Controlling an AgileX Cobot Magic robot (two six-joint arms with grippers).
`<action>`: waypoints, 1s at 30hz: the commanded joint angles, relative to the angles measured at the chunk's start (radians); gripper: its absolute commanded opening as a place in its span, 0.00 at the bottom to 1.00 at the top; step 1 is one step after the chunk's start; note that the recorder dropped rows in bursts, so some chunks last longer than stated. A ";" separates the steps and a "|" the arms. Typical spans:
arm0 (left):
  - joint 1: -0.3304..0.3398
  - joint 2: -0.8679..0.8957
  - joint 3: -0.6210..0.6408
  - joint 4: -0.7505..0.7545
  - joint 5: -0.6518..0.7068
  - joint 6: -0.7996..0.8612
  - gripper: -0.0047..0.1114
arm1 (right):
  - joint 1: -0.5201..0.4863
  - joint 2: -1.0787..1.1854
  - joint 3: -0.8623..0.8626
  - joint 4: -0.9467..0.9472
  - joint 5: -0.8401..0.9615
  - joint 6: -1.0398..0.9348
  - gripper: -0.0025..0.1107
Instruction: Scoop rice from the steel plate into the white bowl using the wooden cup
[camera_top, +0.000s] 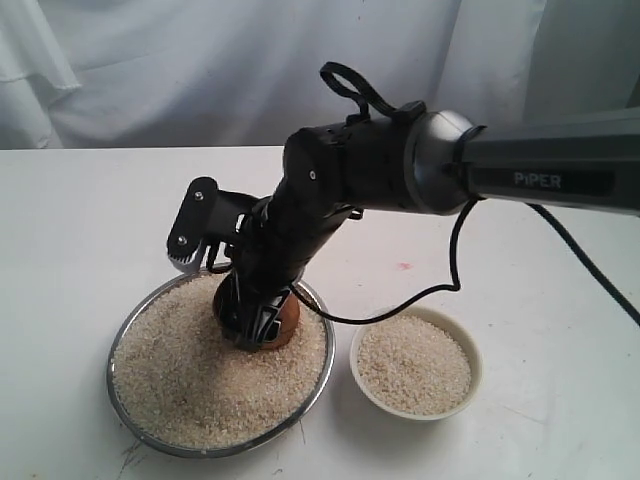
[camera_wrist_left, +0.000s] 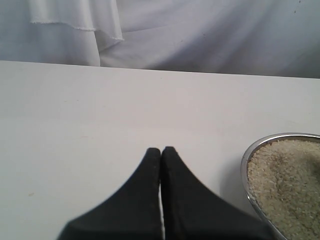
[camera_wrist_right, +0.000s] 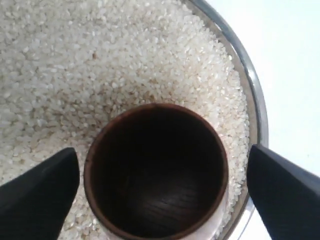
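The wooden cup (camera_wrist_right: 156, 175) stands upright and empty in the rice (camera_wrist_right: 100, 60), near the right side of the steel plate (camera_top: 118, 345). My right gripper (camera_wrist_right: 162, 152) hangs over it, open, with one finger on each side and a small gap to the cup wall. In the exterior view the right gripper (camera_top: 255, 325) hides most of the cup (camera_top: 287, 325). The white bowl (camera_top: 476, 365) sits to the right of the plate, nearly full of rice. My left gripper (camera_wrist_left: 161, 149) is shut on nothing, over bare table beside the plate's rim (camera_wrist_left: 243, 165).
A black cable (camera_top: 440, 285) hangs from the right arm and loops through the air to the right gripper. White cloth (camera_top: 200, 70) hangs behind the white table (camera_top: 70, 220). A small pink spot (camera_top: 404, 266) marks the table behind the bowl.
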 joint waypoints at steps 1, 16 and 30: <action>0.002 -0.004 0.005 -0.002 -0.007 -0.001 0.04 | -0.031 -0.008 -0.002 0.036 0.016 0.083 0.75; 0.002 -0.004 0.005 -0.002 -0.007 -0.001 0.04 | -0.115 -0.008 0.087 0.489 0.018 -0.265 0.73; 0.002 -0.004 0.005 -0.002 -0.007 -0.001 0.04 | -0.159 -0.009 0.167 0.605 -0.012 -0.448 0.72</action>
